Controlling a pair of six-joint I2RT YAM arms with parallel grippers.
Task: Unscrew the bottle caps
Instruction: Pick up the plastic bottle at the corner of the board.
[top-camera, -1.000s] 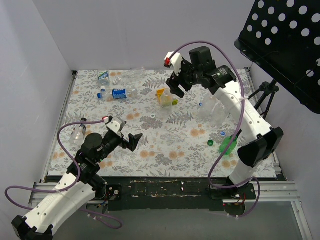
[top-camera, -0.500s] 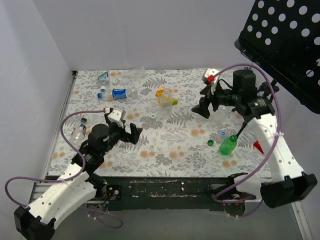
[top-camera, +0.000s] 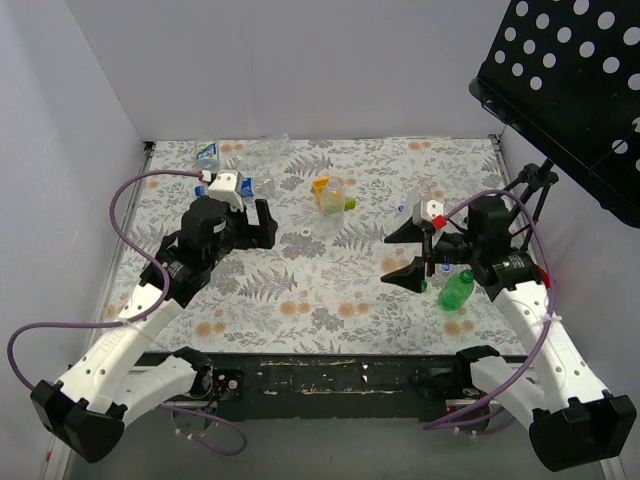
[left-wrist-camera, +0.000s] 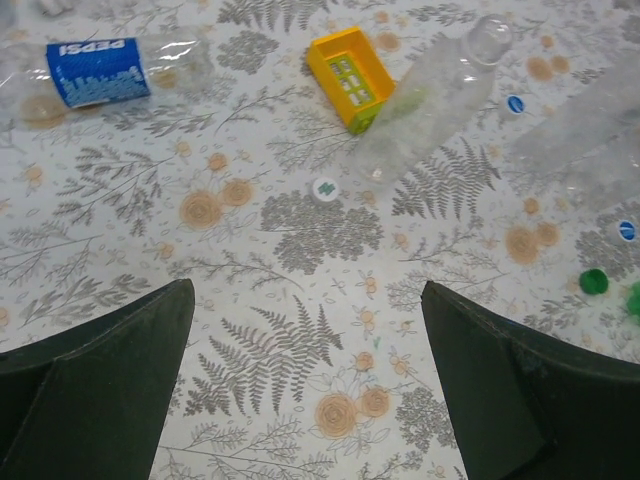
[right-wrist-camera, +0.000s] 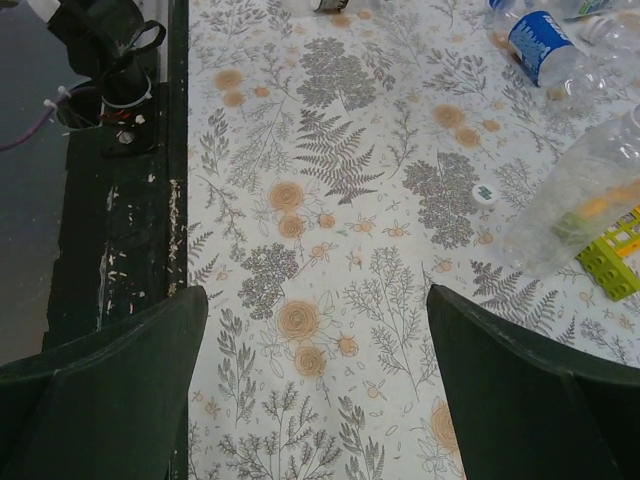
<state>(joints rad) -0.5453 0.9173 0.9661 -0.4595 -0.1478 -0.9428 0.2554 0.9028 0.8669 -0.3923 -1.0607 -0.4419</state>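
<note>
My left gripper (top-camera: 264, 227) hangs open over the floral table, near a blue-labelled bottle (left-wrist-camera: 98, 70) lying at the back left. A clear bottle beside a yellow box lies at the back centre, also seen as the clear bottle (left-wrist-camera: 425, 100) in the left wrist view. A loose white cap (top-camera: 302, 233) lies between the arms, and the white cap (left-wrist-camera: 323, 187) shows ahead of the left gripper (left-wrist-camera: 305, 290). My right gripper (top-camera: 392, 258) is open and empty beside a green bottle (top-camera: 457, 290). In the right wrist view the right gripper (right-wrist-camera: 318, 295) faces the white cap (right-wrist-camera: 485, 193).
A black perforated stand (top-camera: 570, 80) overhangs the back right. More bottles (top-camera: 207, 150) lie at the back left corner. A green cap (left-wrist-camera: 594, 281) and blue-and-white caps (left-wrist-camera: 515, 103) lie loose. The dark front rail (right-wrist-camera: 120, 200) borders the table; white walls close in the left and back.
The right arm swung from the back centre out to the right and down to the near right, its jaws widening. The left arm reached forward toward the back left.
</note>
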